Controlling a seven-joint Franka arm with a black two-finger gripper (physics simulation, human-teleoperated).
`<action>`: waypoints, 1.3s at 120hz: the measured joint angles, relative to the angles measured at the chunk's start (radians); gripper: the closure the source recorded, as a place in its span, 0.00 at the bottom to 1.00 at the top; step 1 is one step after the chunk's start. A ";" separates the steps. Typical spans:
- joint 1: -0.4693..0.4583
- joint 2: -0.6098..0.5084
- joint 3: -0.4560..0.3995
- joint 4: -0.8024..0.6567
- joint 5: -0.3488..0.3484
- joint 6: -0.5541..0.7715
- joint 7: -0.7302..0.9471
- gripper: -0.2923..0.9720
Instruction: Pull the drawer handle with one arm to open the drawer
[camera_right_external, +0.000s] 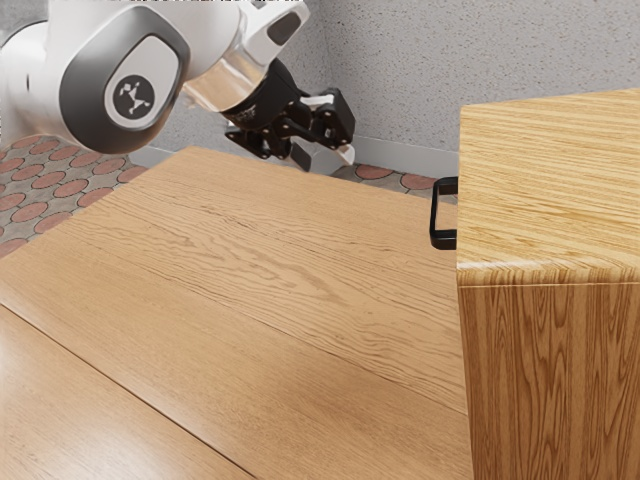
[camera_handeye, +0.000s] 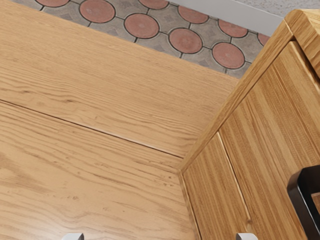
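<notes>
The robot's arm (camera_right_external: 120, 80) comes in high from the exterior view's left. Its black gripper (camera_right_external: 326, 152) hangs in the air over the table's far edge. The jaws are spread wide and hold nothing. In the wrist view the two pale fingertips (camera_handeye: 73, 236) peek in far from each other, and the wood of the table lies between them.

The table (camera_right_external: 250, 290) is made of light wood with wavy lines in it. A thin line runs across the top where two boards meet.

A big wooden cabinet (camera_right_external: 550, 200) stands on the table, at the end on the exterior view's right. It is made of the same kind of wood. The drawer (camera_handeye: 265, 160) is in the side of the cabinet that faces the gripper. Its front lies flat with the rest of that side, so it looks shut.

The black handle (camera_right_external: 443, 213) sticks out from the drawer front, near the table's far edge. It is a thin bar bent into a square loop. The gripper and the handle are well apart. The gripper is higher up and more to the exterior view's left.

Past the table's far edge is a floor (camera_right_external: 50, 190) with round red tiles and grey in between. A grey wall (camera_right_external: 450, 60) stands behind it.
</notes>
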 joint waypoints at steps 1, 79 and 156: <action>0.000 0.001 0.000 0.000 0.000 0.001 0.000 0.49; 0.005 0.092 0.002 0.040 0.002 0.025 -0.002 0.49; 0.000 0.092 -0.063 0.038 0.001 0.027 -0.003 0.49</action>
